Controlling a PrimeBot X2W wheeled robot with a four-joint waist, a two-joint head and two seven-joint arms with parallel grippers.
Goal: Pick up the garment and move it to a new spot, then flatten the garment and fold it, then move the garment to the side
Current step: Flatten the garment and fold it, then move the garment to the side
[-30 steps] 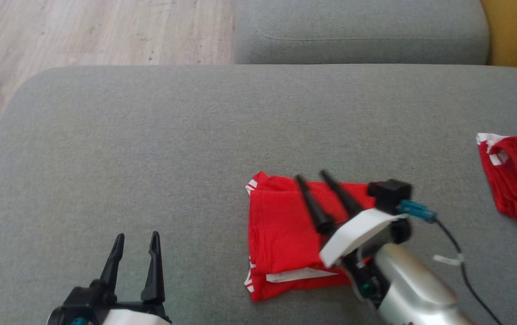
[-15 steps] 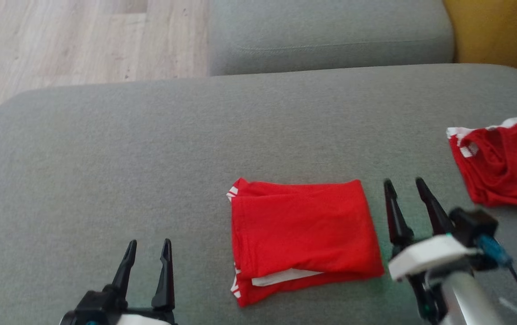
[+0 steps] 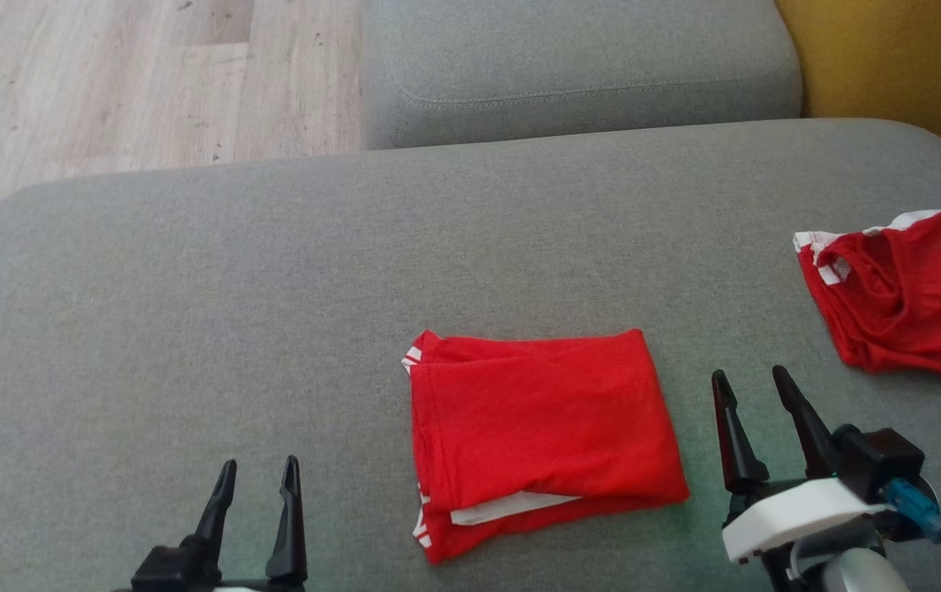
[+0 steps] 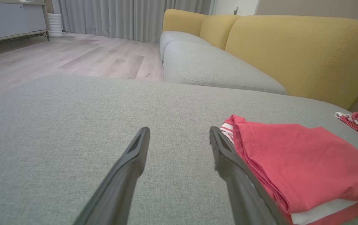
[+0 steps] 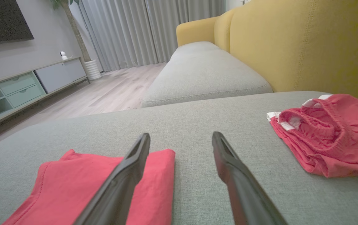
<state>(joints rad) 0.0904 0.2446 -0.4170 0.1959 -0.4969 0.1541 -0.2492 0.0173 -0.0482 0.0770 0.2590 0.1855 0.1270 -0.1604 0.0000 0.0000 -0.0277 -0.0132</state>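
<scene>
We see the folded red garment [image 3: 540, 432] lying flat on the grey cushion [image 3: 273, 271], with a white band showing along its near edge. The left gripper [image 3: 260, 463] is well to the left of the garment, level with its near edge. Its two fingers are parted by a moderate gap with nothing between them, and from the left wrist view the cloth lies to the outer side of the right-hand finger. The right gripper [image 3: 749, 372] stands just to the right of the garment, close to its right edge but apart from it. Its fingers are also parted and hold nothing. From the right wrist view the gap shows partly bare cushion, and the garment's right edge reaches past the left-hand finger into its left part. Further right of the garment, beyond this gripper, lies a second red garment [image 3: 906, 296] with a white waistband, crumpled and well apart. Behind the garment we see a yellow backrest [image 3: 889, 66].
</scene>
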